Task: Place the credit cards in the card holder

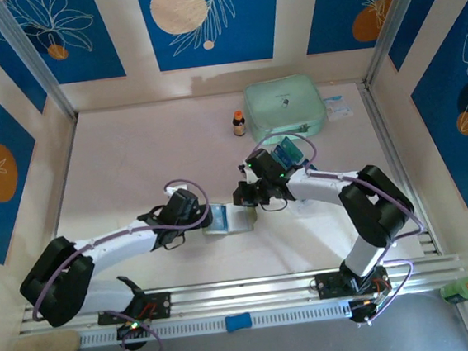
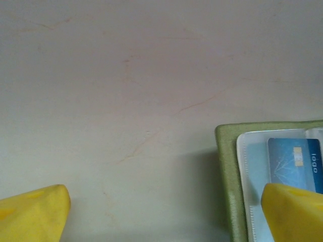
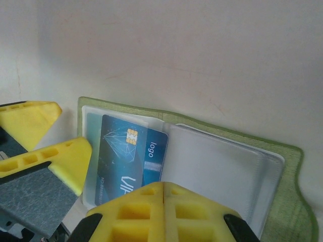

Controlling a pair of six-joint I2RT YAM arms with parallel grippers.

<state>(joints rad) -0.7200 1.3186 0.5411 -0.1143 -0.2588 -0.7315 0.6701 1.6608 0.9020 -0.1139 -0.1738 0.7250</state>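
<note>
The card holder (image 1: 232,222) lies open on the table between my two grippers, its olive-green rim (image 3: 290,199) framing pale clear pockets. One teal-blue credit card (image 3: 128,156) with a gold chip sits partly inside the left pocket, also seen in the left wrist view (image 2: 295,159). My right gripper (image 3: 164,190) is shut, its yellow fingers pressed together with nothing between them, tips just over the card's near edge. My left gripper (image 2: 161,217) stands open, one finger (image 2: 292,212) over the holder's (image 2: 227,166) left side. More teal credit cards (image 1: 285,149) lie behind the right wrist.
A large mint-green zip case (image 1: 284,106) stands at the back, with a small brown bottle (image 1: 238,124) to its left and small packets (image 1: 339,107) to its right. Metal rails (image 1: 245,295) run along the near edge. A green roll (image 1: 460,289) sits at the front right.
</note>
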